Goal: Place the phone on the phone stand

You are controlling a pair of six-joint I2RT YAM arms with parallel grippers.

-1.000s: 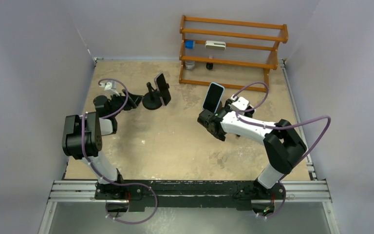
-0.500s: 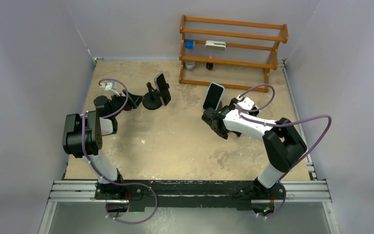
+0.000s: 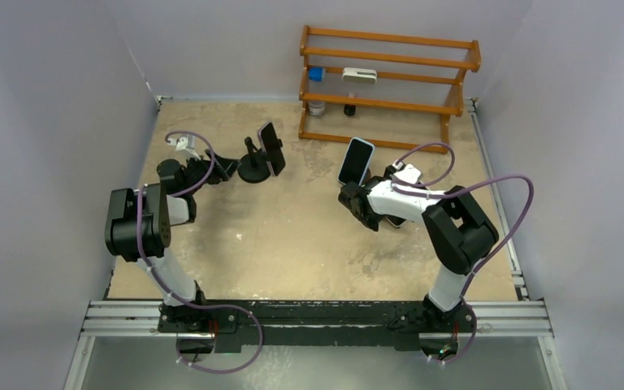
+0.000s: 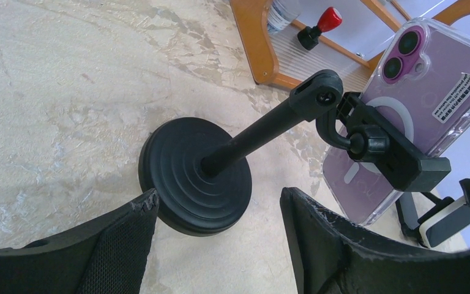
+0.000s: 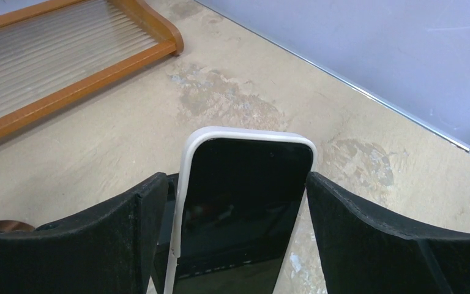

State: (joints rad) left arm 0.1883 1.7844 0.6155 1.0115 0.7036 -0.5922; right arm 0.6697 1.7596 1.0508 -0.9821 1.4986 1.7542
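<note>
A phone in a white case (image 3: 356, 161) stands upright at right of centre, screen facing my right wrist camera (image 5: 245, 196). A black support piece (image 5: 171, 202) shows behind its left edge. My right gripper (image 3: 351, 193) is open, with its fingertips on either side of the phone's upper part and narrow gaps showing. A black phone stand with a round base (image 3: 253, 169) holds a purple phone in a clear case (image 3: 270, 148). My left gripper (image 3: 226, 168) is open and empty, its fingers just short of the stand's base (image 4: 196, 174).
A wooden rack (image 3: 386, 81) stands at the back with a few small items on its shelves, including a red-capped one (image 4: 327, 18). Its lower rail (image 5: 67, 61) lies just behind the white phone. Grey walls enclose the table on three sides.
My right arm's elbow has swung inward to the left and the gripper has edged slightly toward the white-cased phone. The phone has not moved. The left arm is still.
</note>
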